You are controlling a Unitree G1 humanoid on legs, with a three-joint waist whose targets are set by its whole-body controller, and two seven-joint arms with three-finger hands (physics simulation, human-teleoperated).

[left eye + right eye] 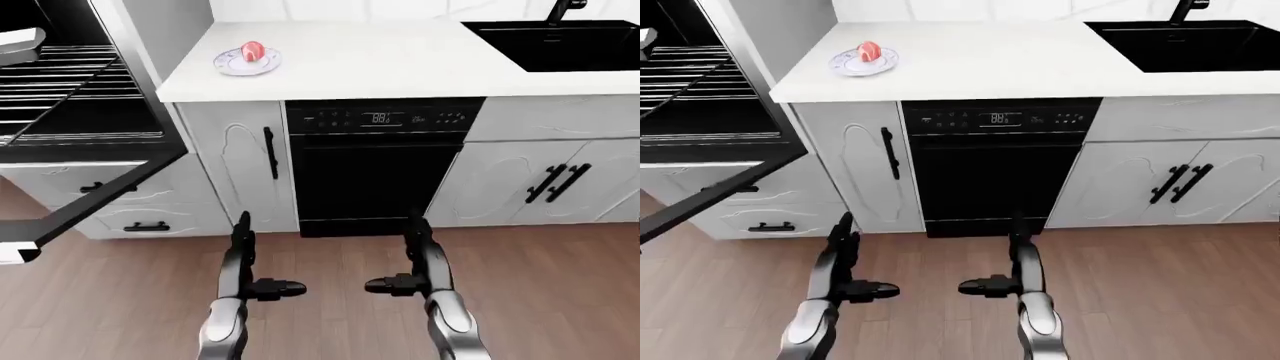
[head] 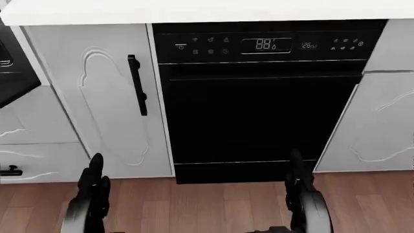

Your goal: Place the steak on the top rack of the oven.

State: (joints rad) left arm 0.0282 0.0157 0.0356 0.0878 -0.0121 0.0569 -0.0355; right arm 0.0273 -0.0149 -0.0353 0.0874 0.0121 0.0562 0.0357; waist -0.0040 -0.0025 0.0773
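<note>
The steak (image 1: 253, 51) sits on a small plate (image 1: 232, 66) at the left end of the white counter (image 1: 400, 60), untouched. Both arms hang low over the wood floor: the left robot hand (image 1: 262, 288) and the right robot hand (image 1: 400, 284) each hold nothing, fingers spread apart and thumbs pointing toward one another. The oven (image 1: 70, 97) stands open at the left of the left-eye view, its racks (image 1: 60, 75) showing and its door (image 1: 95, 191) dropped down (jutting out toward the robot). That door is the main risk, I'd judge: reaching for the plate could knock an arm or leg into it. The steak also looks small and rounded, though it's hard to tell at this range, so a loose pinch might let it slip.
</note>
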